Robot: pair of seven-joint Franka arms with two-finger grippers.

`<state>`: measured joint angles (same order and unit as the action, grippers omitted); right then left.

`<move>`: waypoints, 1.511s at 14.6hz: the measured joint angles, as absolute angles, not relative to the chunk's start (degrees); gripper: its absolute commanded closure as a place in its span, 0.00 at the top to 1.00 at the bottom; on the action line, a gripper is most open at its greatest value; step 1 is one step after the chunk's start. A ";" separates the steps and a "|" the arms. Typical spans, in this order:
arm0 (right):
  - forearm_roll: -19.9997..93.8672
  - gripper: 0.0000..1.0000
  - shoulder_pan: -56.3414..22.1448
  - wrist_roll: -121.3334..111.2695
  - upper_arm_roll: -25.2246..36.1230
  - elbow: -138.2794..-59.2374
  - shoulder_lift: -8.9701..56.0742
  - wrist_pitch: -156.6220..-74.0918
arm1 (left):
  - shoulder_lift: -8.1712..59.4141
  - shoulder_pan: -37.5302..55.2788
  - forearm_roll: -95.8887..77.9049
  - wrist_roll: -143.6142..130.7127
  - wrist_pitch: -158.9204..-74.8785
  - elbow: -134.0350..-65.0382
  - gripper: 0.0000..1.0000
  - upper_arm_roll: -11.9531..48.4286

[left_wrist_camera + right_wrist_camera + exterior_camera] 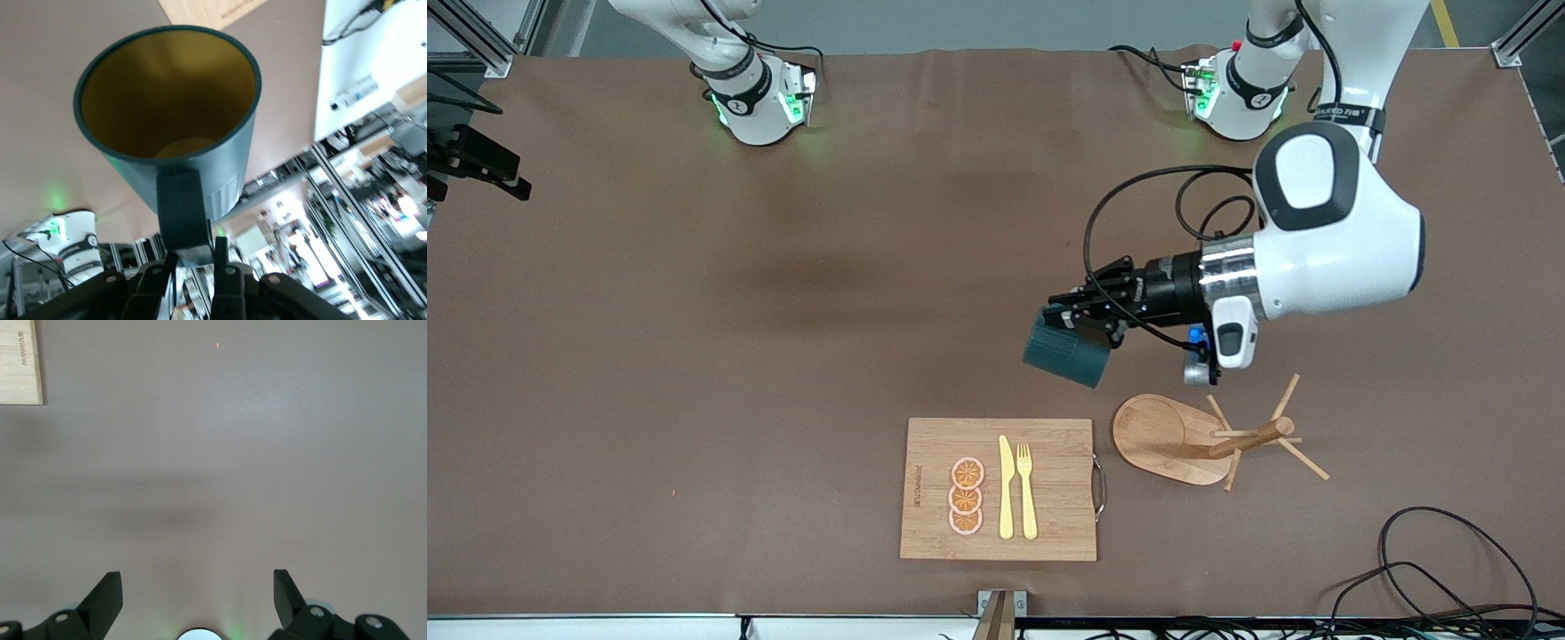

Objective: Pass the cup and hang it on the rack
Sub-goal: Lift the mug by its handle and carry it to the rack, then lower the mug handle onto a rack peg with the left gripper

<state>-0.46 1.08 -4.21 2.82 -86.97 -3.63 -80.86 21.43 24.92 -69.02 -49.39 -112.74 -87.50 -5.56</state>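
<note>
The dark teal cup (pixel 1065 357) hangs in the air, tilted, over bare table just beside the rack. My left gripper (pixel 1069 322) is shut on its handle. In the left wrist view the cup (pixel 167 107) shows its yellowish inside, and the left gripper (pixel 190 257) pinches the handle (pixel 181 207). The wooden rack (pixel 1249 438) stands on its oval base (pixel 1160 436) toward the left arm's end, with thin pegs sticking out. My right gripper (pixel 198 587) is open and empty above bare table; it shows at the far left edge of the front view.
A bamboo cutting board (pixel 996 489) with orange slices, a yellow knife and a fork lies beside the rack's base, nearer to the front camera than the cup. Its corner shows in the right wrist view (pixel 20 360). Black cables (pixel 1449 569) lie at the table's front corner.
</note>
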 measured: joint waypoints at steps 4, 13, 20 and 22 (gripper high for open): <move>-0.46 1.00 1.08 -4.23 2.82 -86.97 -3.63 -80.86 | 21.99 18.02 -73.19 -41.14 -103.92 -89.34 0.00 -5.54; -0.46 1.00 1.07 -4.25 2.82 -86.97 -3.63 -80.86 | 24.27 8.63 -75.21 -26.44 -92.58 -92.94 0.00 -5.49; -0.46 1.00 1.08 -4.25 2.82 -86.97 -3.63 -80.86 | 27.04 4.46 -75.60 -22.24 -90.42 -92.13 0.00 -5.46; -0.46 1.00 1.08 -4.25 2.82 -86.97 -3.63 -80.86 | 27.57 3.95 -75.60 -22.16 -89.97 -91.66 0.00 -5.46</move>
<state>-0.46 1.08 -4.25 2.82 -86.97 -3.63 -80.86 27.57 3.95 -75.60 -22.16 -89.97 -91.66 -5.46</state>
